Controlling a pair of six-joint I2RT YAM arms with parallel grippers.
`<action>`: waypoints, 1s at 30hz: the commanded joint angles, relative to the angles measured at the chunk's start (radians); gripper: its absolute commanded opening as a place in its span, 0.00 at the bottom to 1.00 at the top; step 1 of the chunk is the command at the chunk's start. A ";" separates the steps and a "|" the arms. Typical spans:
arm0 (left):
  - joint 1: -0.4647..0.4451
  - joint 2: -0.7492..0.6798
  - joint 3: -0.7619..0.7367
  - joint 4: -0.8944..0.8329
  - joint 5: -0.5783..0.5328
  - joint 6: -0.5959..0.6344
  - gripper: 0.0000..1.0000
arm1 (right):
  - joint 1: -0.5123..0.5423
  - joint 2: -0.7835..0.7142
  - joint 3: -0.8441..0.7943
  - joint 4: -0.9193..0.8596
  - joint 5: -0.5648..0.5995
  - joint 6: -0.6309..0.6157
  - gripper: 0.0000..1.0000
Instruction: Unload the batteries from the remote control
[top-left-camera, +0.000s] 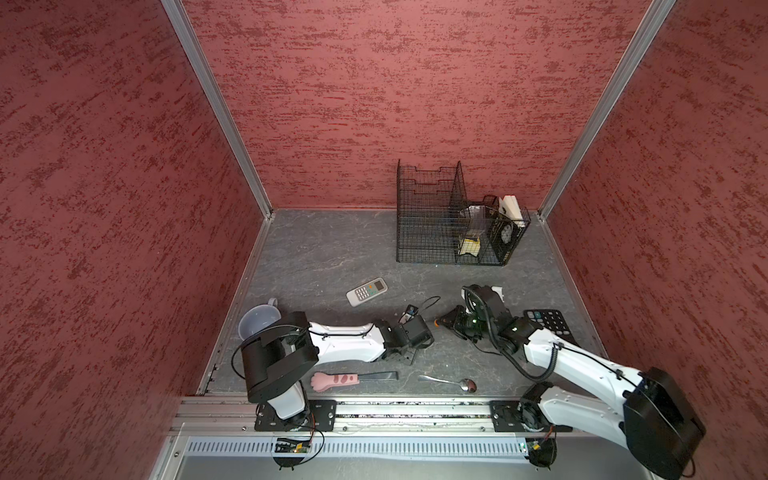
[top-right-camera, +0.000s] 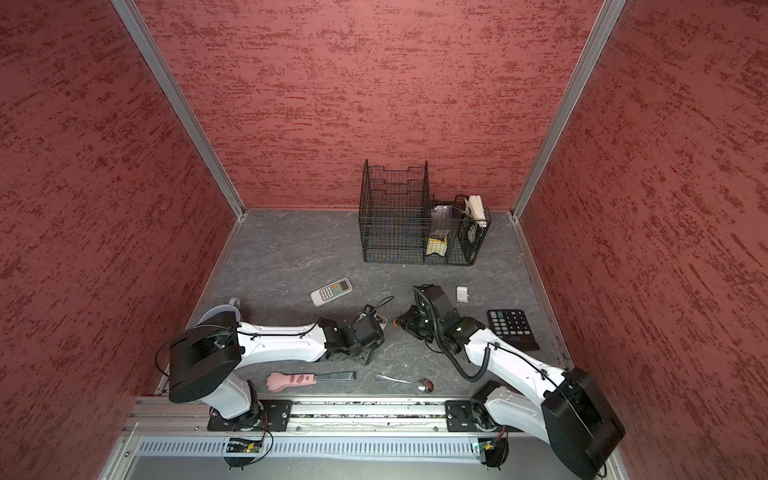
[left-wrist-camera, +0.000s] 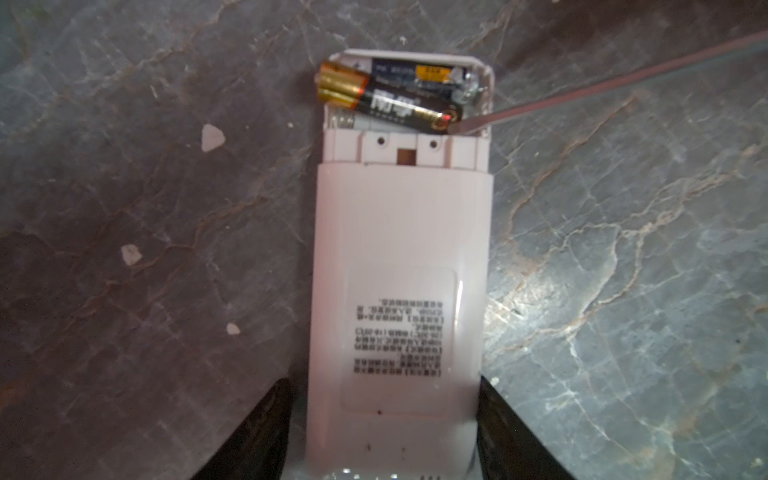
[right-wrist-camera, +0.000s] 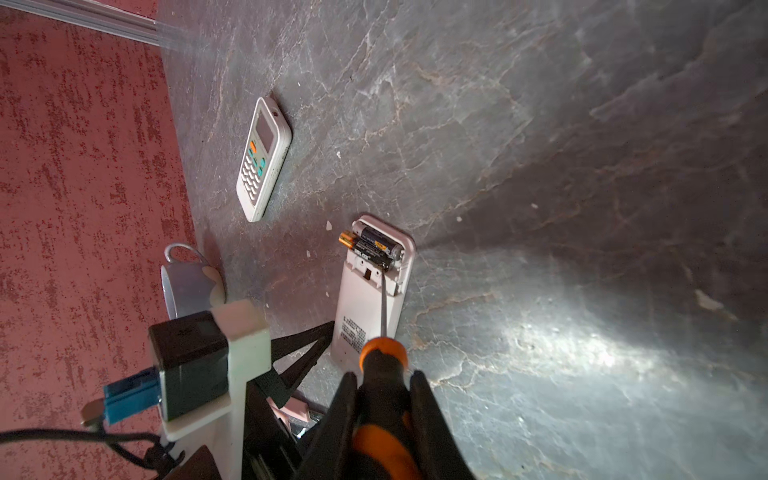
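Both arm bases sit on the rail along the bottom edge of both top views, links folded low and reaching inward toward centre frame. Just past the rail: pink paw-shaped tool (top-left-camera: 336, 380) and spoon (top-left-camera: 451, 381) flat on the grey table (top-left-camera: 316, 253).

Left arm lies nearly horizontal, wrist pointing right. Left gripper (left-wrist-camera: 382, 432) straddles the near end of the white remote control (left-wrist-camera: 399, 291), black fingers (left-wrist-camera: 257, 432) against both long sides, remote face-down on the table.

Right arm bends at the elbow, wrist angled left toward the left arm's wrist. Right gripper (right-wrist-camera: 384, 419) is clamped narrow on the orange-and-black screwdriver (right-wrist-camera: 380, 374); shaft runs over the remote's back, tip at the open battery bay.

Batteries (left-wrist-camera: 390, 97): two visible in the bay at the remote's far end. Nearer one is tilted, gold end lifted over the bay edge, screwdriver tip touching its other end. Second one lies seated behind it.

Further back: second remote (top-left-camera: 366, 291) face-up mid-table, white cover (top-right-camera: 462, 294), calculator (top-right-camera: 512, 328) at right, grey cup (top-left-camera: 257, 322) at left. Wire rack (top-left-camera: 453, 220) against the back wall.
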 joint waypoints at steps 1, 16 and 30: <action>-0.011 0.065 -0.041 -0.022 0.129 0.005 0.66 | 0.005 0.030 0.038 0.040 0.008 -0.002 0.00; -0.012 0.082 -0.057 0.027 0.142 0.057 0.63 | 0.005 0.030 0.097 0.030 0.018 -0.021 0.00; -0.011 0.059 -0.093 0.063 0.141 0.152 0.59 | 0.005 -0.079 0.033 -0.095 0.063 -0.016 0.00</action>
